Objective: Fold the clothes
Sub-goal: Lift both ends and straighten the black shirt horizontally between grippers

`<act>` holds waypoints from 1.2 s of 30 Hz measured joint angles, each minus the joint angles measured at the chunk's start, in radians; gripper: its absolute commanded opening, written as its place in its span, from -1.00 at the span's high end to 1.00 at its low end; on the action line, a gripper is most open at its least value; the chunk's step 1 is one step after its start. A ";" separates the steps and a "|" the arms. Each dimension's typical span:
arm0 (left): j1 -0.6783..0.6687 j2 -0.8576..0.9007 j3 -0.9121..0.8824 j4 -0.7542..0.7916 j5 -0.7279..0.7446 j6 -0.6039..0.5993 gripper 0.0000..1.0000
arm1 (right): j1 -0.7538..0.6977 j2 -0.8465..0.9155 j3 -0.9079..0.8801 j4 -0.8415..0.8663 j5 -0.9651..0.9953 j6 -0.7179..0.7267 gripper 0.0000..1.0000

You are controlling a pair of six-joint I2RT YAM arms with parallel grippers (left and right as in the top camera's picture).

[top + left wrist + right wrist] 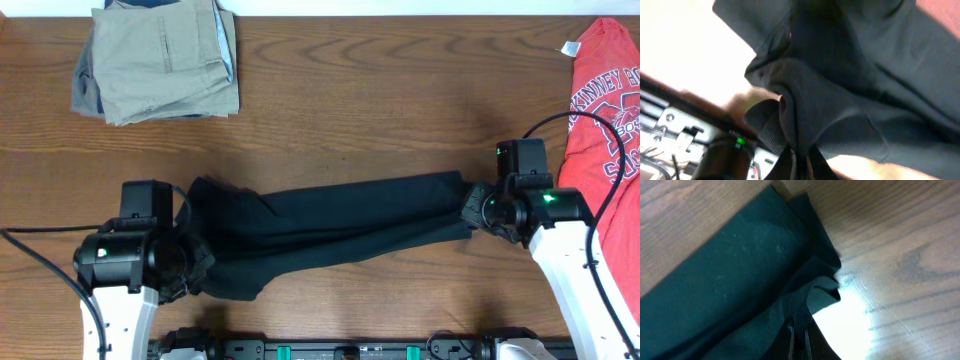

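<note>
- 2 claws on 1 garment: the plain black short-sleeved T-shirt [340, 220] of soft fabric, pulled into a long rumpled band across the brown wood-grain table [350, 100].
- The band runs roughly left to right in the near half of the table, right end a little farther from the robot than the left.
- left claw [195, 262]: fingers closed tight on a bunched wad of black cloth at the band's left end. In the left wrist view the fabric [865, 100] gathers into folds right at the fingertips [800, 162].
- right claw [472, 208]: fingers nearly together, pinching the corner of the band's right end. The right wrist view shows the cloth [730, 280] folded in layers, its edge running down between the fingers [799, 330].
- The logo and neck label do not show in any view.
- Folded grey clothes [160, 60] sit at the far left corner, well apart from the shirt.
- Red T-shirt with white lettering [605, 100] lies along the right edge, just beside the right arm, not touching the black cloth.
</note>
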 measured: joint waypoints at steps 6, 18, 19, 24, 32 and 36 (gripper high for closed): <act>0.000 0.029 -0.046 0.055 -0.015 -0.033 0.87 | 0.000 0.000 -0.005 0.040 0.001 0.000 0.92; 0.000 0.069 -0.062 0.017 -0.014 -0.050 0.88 | 0.000 0.000 -0.006 0.047 0.029 0.008 0.89; 0.000 0.069 -0.062 0.041 -0.015 -0.050 0.88 | 0.000 0.000 -0.006 0.056 0.030 0.015 0.87; 0.000 0.077 -0.065 0.143 -0.015 -0.063 0.88 | 0.000 0.018 -0.006 0.075 0.030 0.031 0.83; 0.000 0.160 -0.138 0.266 -0.018 -0.084 0.87 | 0.000 0.157 -0.007 0.147 0.035 0.048 0.77; 0.000 0.222 -0.156 0.343 -0.046 -0.092 0.87 | 0.000 0.221 -0.008 0.209 0.037 0.050 0.74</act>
